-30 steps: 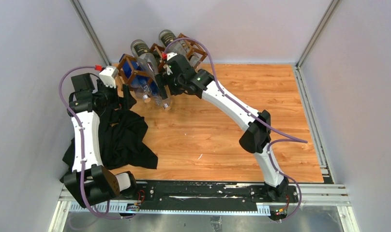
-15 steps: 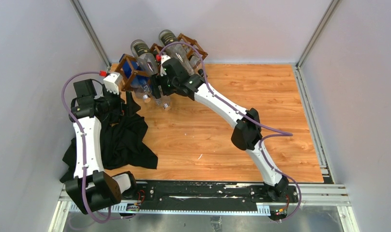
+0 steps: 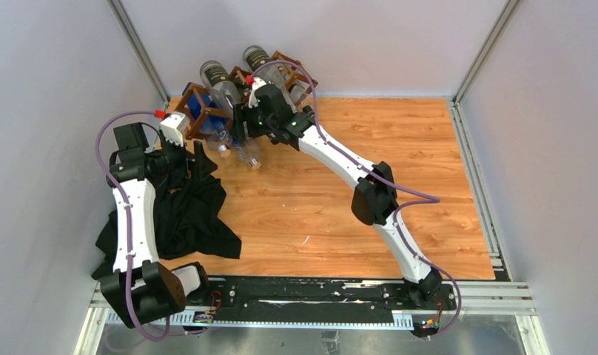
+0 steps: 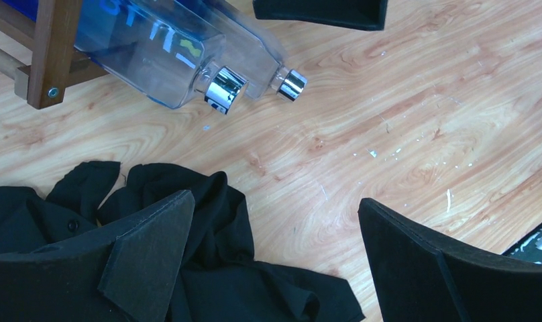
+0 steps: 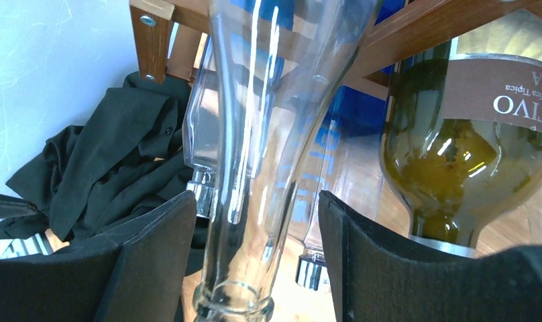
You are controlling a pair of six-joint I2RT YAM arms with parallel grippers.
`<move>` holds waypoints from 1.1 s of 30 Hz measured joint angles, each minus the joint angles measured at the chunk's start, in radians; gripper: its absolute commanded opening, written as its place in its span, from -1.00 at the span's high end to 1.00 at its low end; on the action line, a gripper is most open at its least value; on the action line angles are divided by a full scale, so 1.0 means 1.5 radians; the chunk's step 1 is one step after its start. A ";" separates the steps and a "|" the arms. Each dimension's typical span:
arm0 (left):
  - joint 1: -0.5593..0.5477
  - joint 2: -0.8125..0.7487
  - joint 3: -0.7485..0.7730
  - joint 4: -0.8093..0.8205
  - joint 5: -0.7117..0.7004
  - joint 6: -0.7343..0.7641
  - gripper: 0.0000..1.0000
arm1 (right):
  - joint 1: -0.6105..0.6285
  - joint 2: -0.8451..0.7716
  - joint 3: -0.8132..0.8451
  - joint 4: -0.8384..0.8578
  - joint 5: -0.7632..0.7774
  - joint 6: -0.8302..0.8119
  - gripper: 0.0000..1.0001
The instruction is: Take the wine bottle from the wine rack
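The dark brown lattice wine rack [image 3: 195, 100] stands at the back left with several bottles in it; its slats also show in the right wrist view [image 5: 416, 23]. My right gripper [image 5: 255, 201] is open, one finger on each side of the neck of a clear glass bottle [image 5: 255, 134] that sticks out of the rack, with a gap on the right side. An olive green wine bottle [image 5: 456, 141] with a brown label lies in the neighbouring cell. My left gripper [image 4: 275, 200] is open and empty over the edge of a black cloth [image 4: 208, 268].
Two clear blue-tinted bottles with silver caps [image 4: 225, 87] [image 4: 293, 84] slope down to the wooden floor beside a rack leg [image 4: 50, 47]. The black cloth [image 3: 185, 214] is heaped at the left by the wall. Grey walls close the back and sides.
My right arm has pushed forward toward the rack, bringing its fingers around the clear bottle's neck. My left arm shifted slightly to the right and toward the front, then stayed.
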 measured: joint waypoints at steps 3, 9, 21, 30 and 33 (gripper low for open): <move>0.000 0.000 0.000 0.000 0.000 0.003 -0.97 | -0.006 0.012 0.003 0.014 -0.018 0.013 -0.35; 0.000 0.000 0.000 0.000 0.006 0.006 -0.97 | -0.012 0.019 0.005 0.033 -0.052 0.029 0.05; 0.000 0.000 0.000 -0.002 0.024 0.012 -0.98 | -0.028 0.027 -0.011 0.063 -0.089 0.101 1.00; 0.000 -0.006 0.000 -0.013 0.021 0.026 -0.99 | -0.029 -0.067 -0.149 0.103 -0.106 0.123 1.00; 0.000 -0.007 0.000 -0.017 0.015 0.032 -0.99 | -0.029 -0.111 -0.198 0.117 -0.109 0.135 1.00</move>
